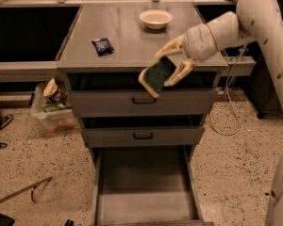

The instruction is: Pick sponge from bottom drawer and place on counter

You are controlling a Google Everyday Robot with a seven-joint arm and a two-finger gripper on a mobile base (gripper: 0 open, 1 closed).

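A: Gripper position and state?

B: The gripper [162,69] is recorded at the front edge of the counter [127,29], right of centre, above the top drawer [108,102]. Its two fingers [169,47] are closed around the sponge [153,77], which is held in the air, tilted, with the green face outward and the pale layer along the lower left edge. The sponge is not touching the counter.

A: Other items noted on the counter?

B: A pale bowl [155,18] is seen towards the back, right of centre. A dark packet [103,46] lies at the left, well apart from the gripper. The front right part of the counter is partly hidden by the arm [226,27].

A: Drawers?

B: The bottom drawer [144,192] is pulled fully out. The middle drawer [142,135] and the top drawer are partly open.

A: Surface and surroundings?

B: The counter is grey, smooth and faintly glossy. A speckled floor [226,173] is noted. A clear bin [51,111] with packets stands left of the cabinet, a cable [231,112] hangs at the right, and a thin rod [19,193] lies on the floor lower left.
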